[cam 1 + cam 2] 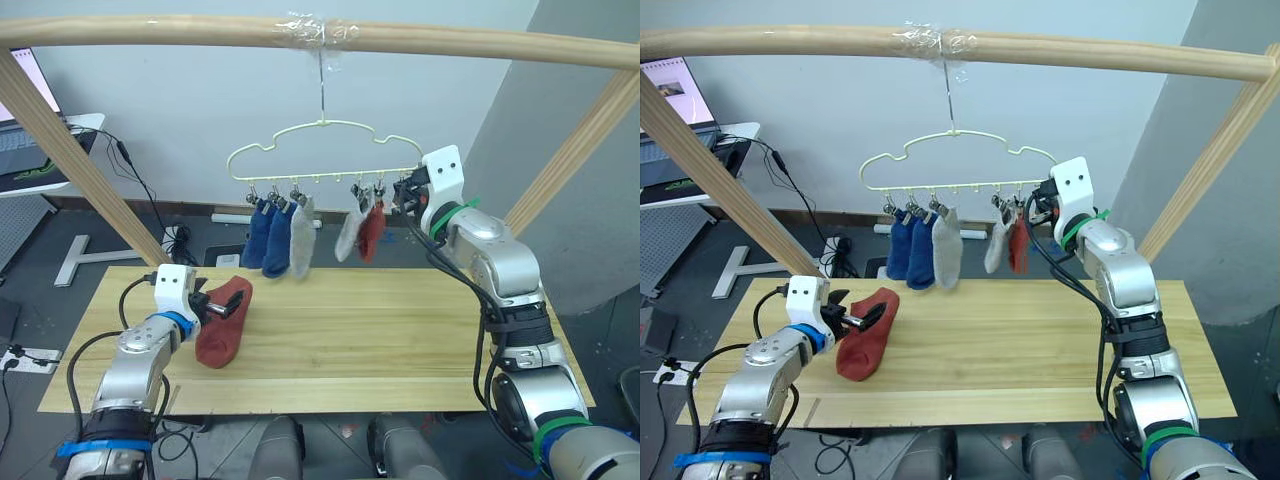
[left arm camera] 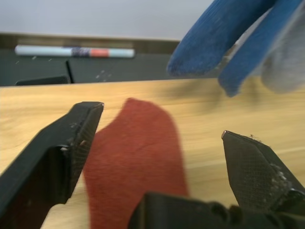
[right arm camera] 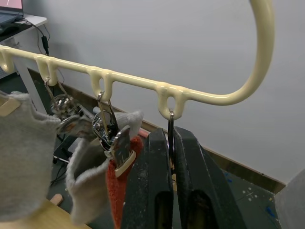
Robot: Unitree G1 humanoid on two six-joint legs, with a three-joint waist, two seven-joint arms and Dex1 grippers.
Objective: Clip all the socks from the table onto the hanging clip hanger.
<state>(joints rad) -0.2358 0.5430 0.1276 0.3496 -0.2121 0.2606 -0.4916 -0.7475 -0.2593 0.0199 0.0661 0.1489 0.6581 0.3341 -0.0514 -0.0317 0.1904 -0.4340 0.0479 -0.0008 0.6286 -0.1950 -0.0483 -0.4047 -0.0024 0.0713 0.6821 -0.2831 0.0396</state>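
One rust-red sock (image 1: 222,322) lies on the table (image 1: 400,320) at its left part. My left gripper (image 1: 220,308) is open, and in the left wrist view its two fingers (image 2: 66,143) straddle the sock's upper end (image 2: 138,152). The pale-yellow clip hanger (image 1: 320,150) hangs from the top pole. Two blue socks (image 1: 268,235) and a grey one (image 1: 303,238) are clipped at its left. A grey sock (image 1: 349,235) and a red sock (image 1: 372,230) hang right of middle. My right gripper (image 3: 171,136) is up at the hanger's right end, shut on the last metal clip (image 3: 170,121).
A round wooden pole frame (image 1: 200,32) spans overhead, with slanted legs at the left (image 1: 80,160) and right (image 1: 575,155) behind the table. A laptop on a white stand (image 1: 30,150) and cables sit on the floor at far left.
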